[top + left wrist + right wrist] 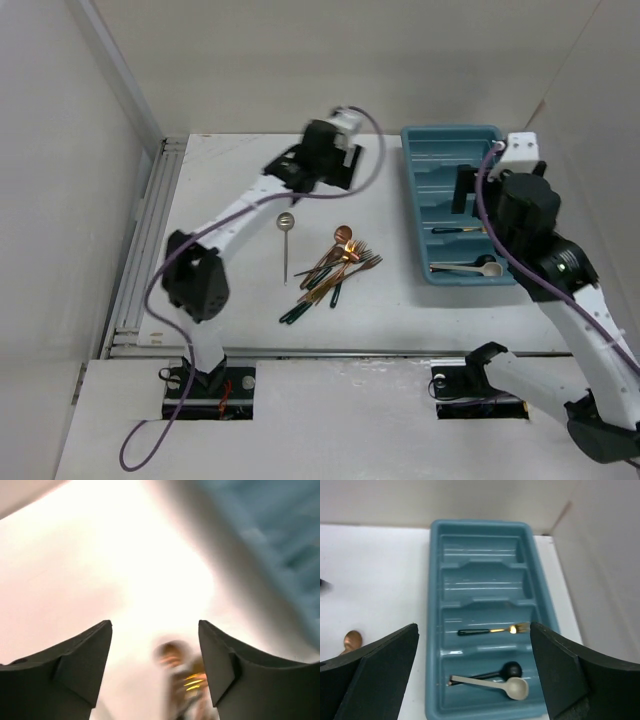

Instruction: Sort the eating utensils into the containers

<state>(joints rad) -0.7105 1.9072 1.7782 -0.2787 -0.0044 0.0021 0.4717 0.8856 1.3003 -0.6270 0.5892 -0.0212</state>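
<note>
The eating utensils lie in a loose pile of copper forks and spoons with dark handles at the table's middle, and show as a blur in the left wrist view. One lone utensil lies left of the pile. The teal tray stands at the right. Its third slot holds a dark-handled fork. The nearest slot holds a black spoon and a beige spoon. My left gripper hovers open and empty behind the pile. My right gripper hangs open above the tray, holding nothing.
White walls close in the table at the back and both sides. A metal rail runs along the left edge. Purple cables trail from both wrists. The tray's two far slots hold nothing.
</note>
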